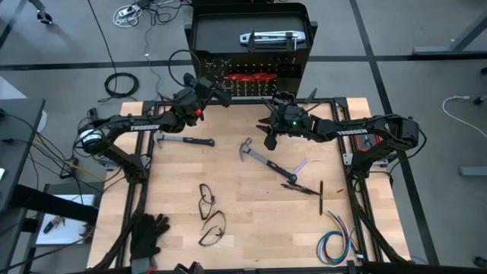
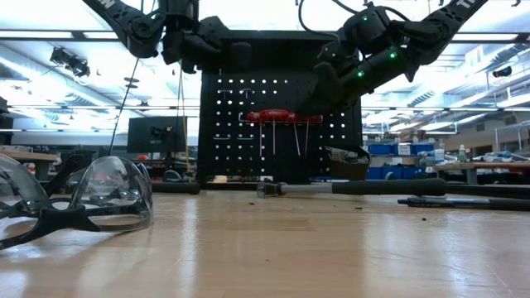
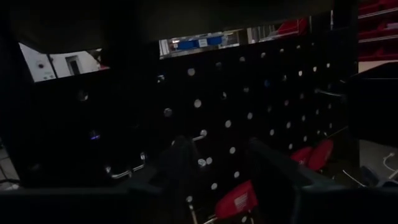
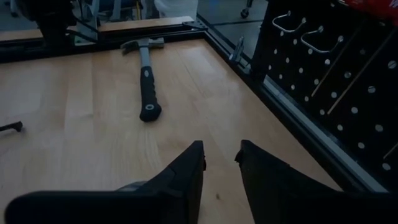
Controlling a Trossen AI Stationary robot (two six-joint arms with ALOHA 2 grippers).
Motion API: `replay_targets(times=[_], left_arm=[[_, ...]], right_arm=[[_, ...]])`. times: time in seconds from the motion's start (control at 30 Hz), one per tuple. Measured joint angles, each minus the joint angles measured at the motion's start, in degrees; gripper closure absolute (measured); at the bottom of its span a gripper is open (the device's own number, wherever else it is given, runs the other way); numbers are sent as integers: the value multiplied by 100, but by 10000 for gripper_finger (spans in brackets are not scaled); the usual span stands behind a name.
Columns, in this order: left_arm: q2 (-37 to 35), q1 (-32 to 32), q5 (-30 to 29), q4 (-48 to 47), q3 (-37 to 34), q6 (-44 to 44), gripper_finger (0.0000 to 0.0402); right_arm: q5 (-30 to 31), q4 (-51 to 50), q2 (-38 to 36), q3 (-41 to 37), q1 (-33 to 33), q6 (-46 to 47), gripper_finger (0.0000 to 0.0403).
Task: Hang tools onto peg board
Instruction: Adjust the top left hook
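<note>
The black peg board [image 1: 251, 76] stands upright at the table's far edge, and red-handled tools [image 2: 281, 116] hang on it. My left gripper [image 3: 227, 171] is raised close in front of the board's holes, open, with nothing between its fingers. My right gripper [image 4: 221, 165] hovers over the table by the board's right part, open by a narrow gap and empty. Two black-handled hammers lie flat on the wood: one [image 1: 185, 141] at the left, one [image 1: 262, 157] in the middle. Small flat tools [image 1: 304, 179] lie right of the middle.
Two pairs of safety glasses [image 1: 207, 202] lie in the near middle, and one pair fills the low view's left [image 2: 99, 199]. Black gloves [image 1: 148, 232] lie near left and a coloured wire bundle [image 1: 338, 243] near right. Silver hooks [image 4: 289, 22] stick out of the board. A silver tool [image 1: 268, 38] lies behind it.
</note>
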Motion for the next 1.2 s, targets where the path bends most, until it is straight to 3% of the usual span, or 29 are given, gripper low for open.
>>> replay_targets(times=[1.2], left_arm=[[87, -74, 1137, -173, 7, -882, 248]], right_arm=[[2, 6, 0, 0, -9, 26, 301]])
